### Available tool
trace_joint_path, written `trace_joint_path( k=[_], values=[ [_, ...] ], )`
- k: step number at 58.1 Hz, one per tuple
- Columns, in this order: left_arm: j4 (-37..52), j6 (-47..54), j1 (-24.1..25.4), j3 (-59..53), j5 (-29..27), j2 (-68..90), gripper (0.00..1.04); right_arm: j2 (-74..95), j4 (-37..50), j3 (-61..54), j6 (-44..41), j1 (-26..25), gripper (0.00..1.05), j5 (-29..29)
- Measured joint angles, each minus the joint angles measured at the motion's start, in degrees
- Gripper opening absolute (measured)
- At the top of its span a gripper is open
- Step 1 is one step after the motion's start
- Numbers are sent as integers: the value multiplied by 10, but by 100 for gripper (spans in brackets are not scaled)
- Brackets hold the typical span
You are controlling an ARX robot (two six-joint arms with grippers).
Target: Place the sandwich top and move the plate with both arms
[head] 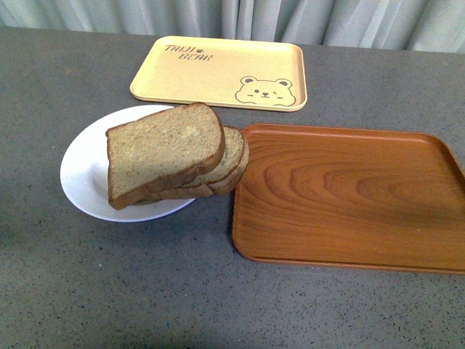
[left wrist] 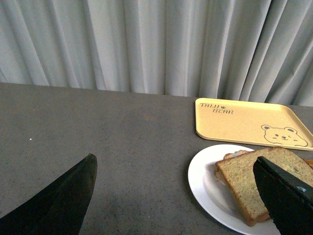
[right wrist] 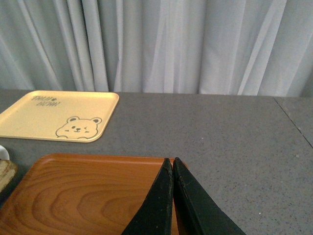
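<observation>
The sandwich top [head: 163, 149], a squarish brown slice, lies tilted on a rounder slice [head: 234, 161] on the white plate [head: 81, 173]. The lower slice overhangs the plate toward the brown tray. Neither arm shows in the front view. In the left wrist view my left gripper [left wrist: 174, 160] is open and empty, low over the table. One of its fingers [left wrist: 286, 198] stands in front of the sandwich top [left wrist: 244, 178] and the plate [left wrist: 203, 178]. My right gripper [right wrist: 171, 160] is shut on nothing, its tips over the far edge of the brown tray [right wrist: 83, 196].
A brown wood-grain tray [head: 349, 196] lies right of the plate, almost touching it. A cream bear-print tray [head: 218, 73] lies behind both, near the grey curtain. Grey tabletop [head: 218, 305] runs along the front and left.
</observation>
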Motion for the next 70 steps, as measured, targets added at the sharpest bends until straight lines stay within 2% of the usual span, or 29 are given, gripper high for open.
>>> trace_joint_path(
  k=[18, 38, 60, 64, 70],
  values=[
    [0, 0, 0, 0, 0, 0, 96, -135, -125, 0, 0, 0, 2, 0],
    [0, 0, 0, 0, 0, 0, 96, -228, -216, 0, 0, 0, 2, 0],
    [0, 0, 0, 0, 0, 0, 96, -286, -274, 0, 0, 0, 2, 0],
    [0, 0, 0, 0, 0, 0, 96, -339, -347, 0, 0, 0, 2, -1],
    [0, 0, 0, 0, 0, 0, 96, -377, -369, 0, 0, 0, 2, -1]
  ],
)
